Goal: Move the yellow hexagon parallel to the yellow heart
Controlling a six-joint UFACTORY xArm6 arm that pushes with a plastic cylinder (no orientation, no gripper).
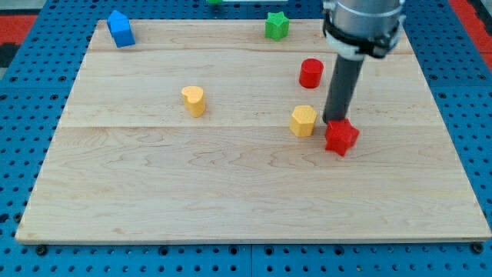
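The yellow hexagon (pixel 304 121) lies right of the board's middle. The yellow heart (pixel 194 100) lies to its left, a little higher in the view. My tip (pixel 335 121) comes down just right of the yellow hexagon, with a small gap between them. It stands at the upper left edge of a red star-shaped block (pixel 341 137), which hides part of the tip's end.
A red cylinder (pixel 310 73) stands above the hexagon. A green star (pixel 277 25) is near the top edge. A blue triangle and a blue cube touch at the top left corner. The wooden board (pixel 154 192) lies on a blue pegboard.
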